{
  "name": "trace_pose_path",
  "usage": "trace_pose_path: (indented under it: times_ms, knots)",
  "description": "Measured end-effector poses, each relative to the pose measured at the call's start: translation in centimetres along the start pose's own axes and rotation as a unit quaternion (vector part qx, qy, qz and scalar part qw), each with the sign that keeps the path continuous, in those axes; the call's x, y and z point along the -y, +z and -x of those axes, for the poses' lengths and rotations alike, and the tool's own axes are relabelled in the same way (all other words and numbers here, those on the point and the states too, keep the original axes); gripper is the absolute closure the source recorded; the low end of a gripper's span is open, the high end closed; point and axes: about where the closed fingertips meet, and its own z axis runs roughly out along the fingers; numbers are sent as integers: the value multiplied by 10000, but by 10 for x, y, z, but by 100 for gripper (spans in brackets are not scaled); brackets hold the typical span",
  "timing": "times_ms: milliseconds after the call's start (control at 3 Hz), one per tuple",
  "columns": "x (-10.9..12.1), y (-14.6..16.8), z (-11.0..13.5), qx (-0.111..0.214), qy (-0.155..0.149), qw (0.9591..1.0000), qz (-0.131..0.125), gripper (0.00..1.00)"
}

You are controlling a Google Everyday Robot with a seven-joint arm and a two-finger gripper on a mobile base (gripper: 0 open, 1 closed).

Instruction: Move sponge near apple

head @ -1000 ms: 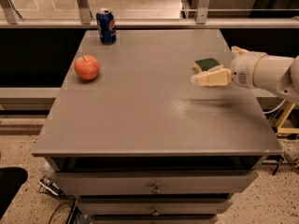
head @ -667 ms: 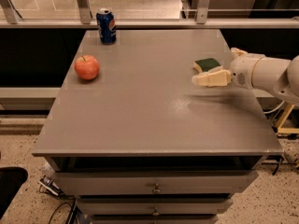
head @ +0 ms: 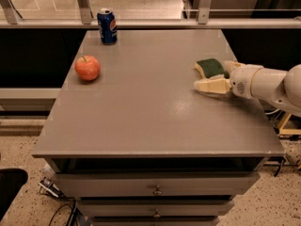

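The sponge [head: 210, 68], dark green on top with pale yellow foam, lies flat on the grey table [head: 150, 121] near its right edge. My gripper [head: 212, 76] reaches in from the right on a white arm. Its near cream finger [head: 210, 85] lies just in front of the sponge and the far finger shows behind the sponge's right end. The jaws stand apart, open around the sponge. The red-orange apple [head: 87, 68] stands far off at the table's left side.
A blue Pepsi can [head: 107, 26] stands at the table's back left corner, behind the apple. The table has drawers [head: 155, 189] in its front. A railing runs behind the table.
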Motion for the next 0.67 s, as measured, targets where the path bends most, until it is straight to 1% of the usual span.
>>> trace_pose_path:
  times_ms: [667]
  knots:
    - [-3, 4, 2, 3, -16, 10000, 38, 66]
